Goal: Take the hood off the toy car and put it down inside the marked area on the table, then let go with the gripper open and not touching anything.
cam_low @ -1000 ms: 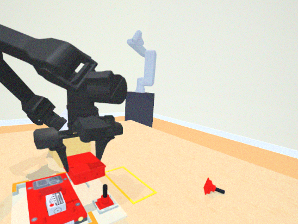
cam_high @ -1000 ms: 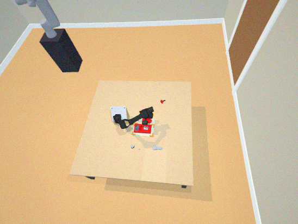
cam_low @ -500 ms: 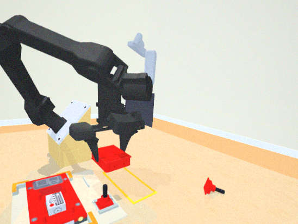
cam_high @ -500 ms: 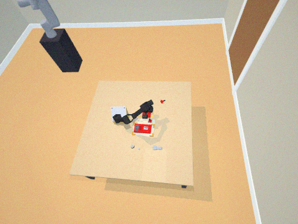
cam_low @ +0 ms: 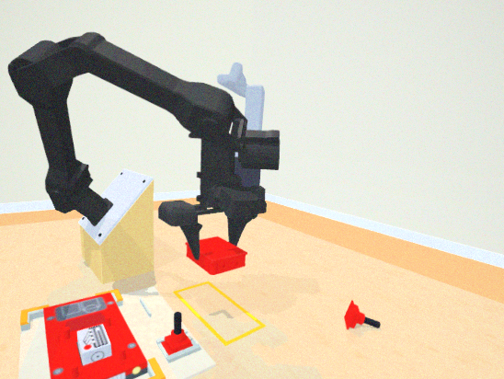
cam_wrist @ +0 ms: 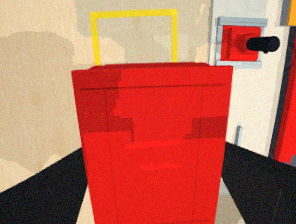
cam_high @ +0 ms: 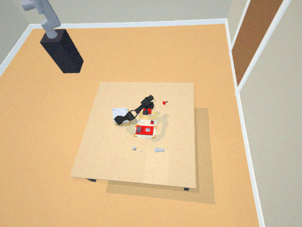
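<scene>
Hood (cam_low: 216,254): flat red rectangular panel with shallow recessed lines on its upper face. It was off the toy car (cam_low: 87,336) and clamped between the gripper (cam_low: 216,244) fingers, one on each long side, lying roughly level. It was beyond the far end of the yellow-outlined marked area (cam_low: 219,312), outside the outline; it was held up in the air, clearly above the table. Toy car: red body, engine bay uncovered showing a grey block, seated in its orange-cornered fixture.
</scene>
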`<state>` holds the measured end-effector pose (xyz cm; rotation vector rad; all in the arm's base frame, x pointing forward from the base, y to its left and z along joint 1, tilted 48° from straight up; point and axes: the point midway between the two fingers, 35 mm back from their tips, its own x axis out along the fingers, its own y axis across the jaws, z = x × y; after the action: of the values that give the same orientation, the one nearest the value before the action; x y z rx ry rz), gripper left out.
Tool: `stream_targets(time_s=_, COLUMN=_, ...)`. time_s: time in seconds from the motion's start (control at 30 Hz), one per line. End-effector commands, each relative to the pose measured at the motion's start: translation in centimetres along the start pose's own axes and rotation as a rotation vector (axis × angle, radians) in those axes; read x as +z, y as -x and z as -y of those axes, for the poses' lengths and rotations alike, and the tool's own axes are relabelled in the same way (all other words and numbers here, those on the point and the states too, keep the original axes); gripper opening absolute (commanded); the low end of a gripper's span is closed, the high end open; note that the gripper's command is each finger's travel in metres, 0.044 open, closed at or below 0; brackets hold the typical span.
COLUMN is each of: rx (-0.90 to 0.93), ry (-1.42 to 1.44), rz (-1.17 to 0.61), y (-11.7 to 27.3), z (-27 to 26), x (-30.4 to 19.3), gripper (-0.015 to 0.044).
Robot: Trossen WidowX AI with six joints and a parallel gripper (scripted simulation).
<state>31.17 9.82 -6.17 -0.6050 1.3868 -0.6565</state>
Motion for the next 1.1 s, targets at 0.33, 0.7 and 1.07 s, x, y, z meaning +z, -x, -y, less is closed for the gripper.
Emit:
stream_targets(time_s=0.33, rx=-0.003, ry=-0.004, rz=-0.008, y=-0.8, z=-0.8, x=-0.4, gripper=0.0)
stream_targets(time_s=0.7, rx=-0.002, ry=-0.004, rz=-0.008, y=-1.7, z=-0.8, x=-0.3, gripper=0.0)
stream_targets(time_s=1.07, rx=-0.002, ry=-0.004, rz=-0.008, y=-2.5, z=-0.8, x=-0.3, gripper=0.0)
